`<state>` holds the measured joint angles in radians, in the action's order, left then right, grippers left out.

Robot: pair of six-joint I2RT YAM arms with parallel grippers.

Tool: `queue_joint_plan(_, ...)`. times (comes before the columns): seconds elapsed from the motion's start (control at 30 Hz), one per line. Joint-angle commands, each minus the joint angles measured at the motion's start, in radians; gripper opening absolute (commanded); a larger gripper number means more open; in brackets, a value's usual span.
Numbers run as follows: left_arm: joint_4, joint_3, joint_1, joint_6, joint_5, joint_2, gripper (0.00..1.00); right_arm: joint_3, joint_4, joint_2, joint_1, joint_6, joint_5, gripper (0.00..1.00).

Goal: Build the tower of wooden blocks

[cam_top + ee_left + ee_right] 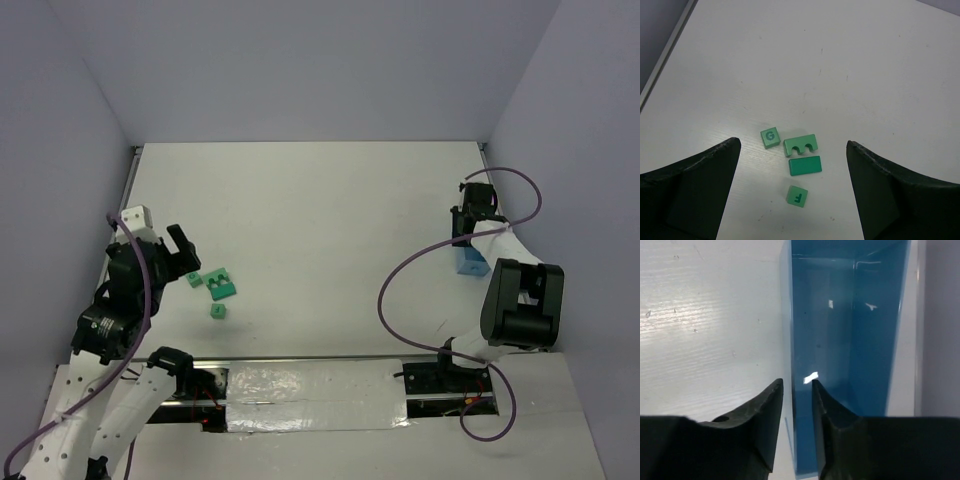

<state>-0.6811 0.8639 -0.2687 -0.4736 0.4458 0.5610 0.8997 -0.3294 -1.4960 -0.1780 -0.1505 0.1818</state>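
A white table (330,200) is enclosed by pale lavender walls (300,60) on the left, the far side and the right. Four green blocks (214,290) are seen lying loose on the left part of the table, near the left arm, none stacked on another. In the left wrist view a G cube (770,137) is set at the left of the group, with an arched block (801,145) just beside it on the right. A plain brick (805,165) is laid close below the arched block, and an F cube (797,196) is placed a little apart, nearer to the camera. The left gripper (792,147) is held above these blocks with its jaws spread as wide as they go, and nothing is gripped by it.

At the right side of the table, well apart from the blocks, a light blue tray (840,330) is placed close to the right wall. The right gripper (797,383) is positioned at the tray's left wall, which is straddled by jaws parted only a little. A gap is seen beside the wall on the inner side, so the tray is not clamped.
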Motion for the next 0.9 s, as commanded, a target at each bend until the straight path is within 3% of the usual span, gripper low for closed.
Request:
queue_joint_plan(0.0,0.02,0.018,-0.012,0.004,0.017,-0.022,1.0,0.045,0.03,0.032,0.017,-0.024,0.045,0.38)
queue_joint_plan(0.03,0.02,0.02,-0.013,0.004,0.018,-0.023,1.0,0.045,0.03,0.043,0.021,-0.023,0.054,0.48)
queue_joint_plan(0.1,0.018,0.021,-0.015,0.003,0.022,-0.023,0.99,0.05,0.026,0.092,0.044,-0.026,0.073,0.92)
queue_joint_plan(0.13,0.017,0.021,-0.015,0.0,0.024,-0.021,0.99,0.051,0.026,0.12,0.054,-0.027,0.115,1.0)
queue_joint_plan(0.23,0.006,0.027,-0.015,-0.016,0.048,-0.004,1.0,0.083,0.001,0.289,0.132,0.004,0.184,1.0)
queue_joint_plan(0.3,-0.015,0.044,-0.015,-0.054,0.112,0.017,1.0,0.131,-0.036,0.36,0.309,0.037,0.227,1.0)
queue_joint_plan(0.37,-0.11,0.085,-0.015,-0.151,0.245,0.085,1.0,0.198,-0.074,0.437,0.519,0.15,0.375,1.0)
queue_joint_plan(0.4,-0.223,0.13,-0.012,-0.219,0.283,0.153,0.99,0.229,-0.103,0.466,0.564,0.281,0.345,1.0)
queue_joint_plan(0.47,-0.276,0.156,0.0,-0.328,0.266,0.215,1.0,0.258,-0.134,0.499,0.598,0.361,0.19,1.0)
queue_joint_plan(0.57,-0.286,0.144,0.084,-0.372,0.17,0.298,0.99,0.095,0.046,0.6,0.6,0.402,-0.096,1.0)
queue_joint_plan(0.63,-0.276,0.132,0.216,-0.349,0.072,0.341,1.0,0.021,0.101,0.635,0.6,0.43,-0.177,1.0)
queue_joint_plan(0.77,-0.265,0.101,0.5,-0.322,-0.084,0.373,0.99,0.024,0.02,0.573,0.612,0.492,-0.241,1.0)
queue_joint_plan(0.87,-0.383,0.093,0.594,-0.435,0.016,0.378,1.0,-0.051,0.099,0.586,0.612,0.515,-0.35,1.0)
